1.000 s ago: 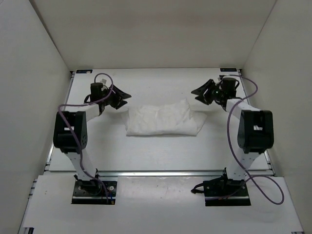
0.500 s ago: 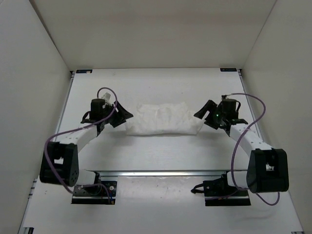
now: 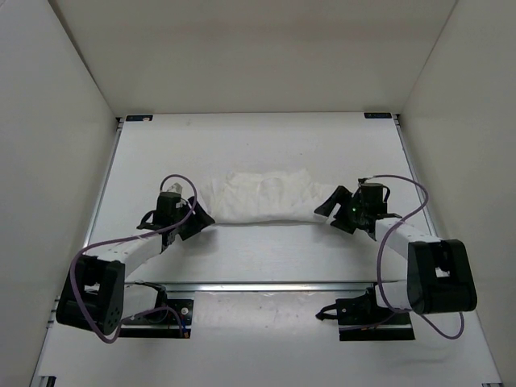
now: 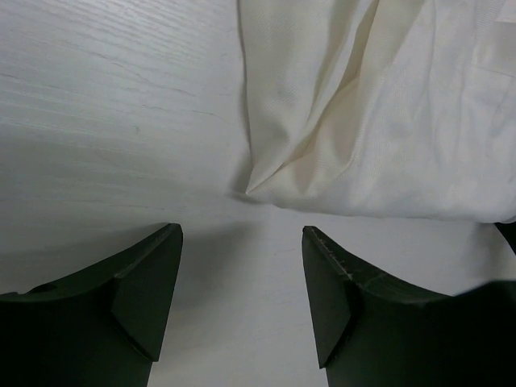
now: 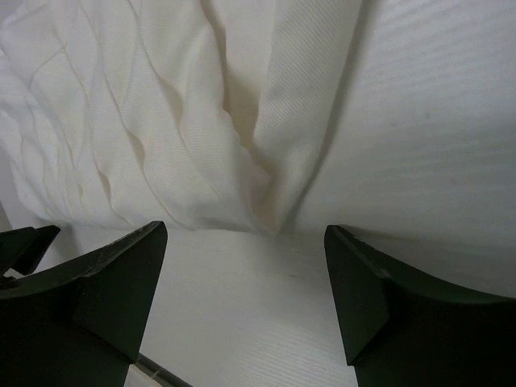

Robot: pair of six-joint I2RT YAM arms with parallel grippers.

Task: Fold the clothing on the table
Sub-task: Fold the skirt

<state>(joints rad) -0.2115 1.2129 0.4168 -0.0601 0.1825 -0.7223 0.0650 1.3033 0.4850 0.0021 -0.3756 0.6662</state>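
The wrinkled white thin-fabric clothing (image 3: 262,197) lay near the middle of the flat white rectangular table (image 3: 266,137), its long axis running toward the table's left and right sides. The black left gripper (image 3: 198,218) and black right gripper (image 3: 329,206) stood with jaws apart and empty, one at each near corner of the clothing.

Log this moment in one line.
left tool: open, near clothing corner | right tool: open, near clothing corner | clothing: on table, unheld
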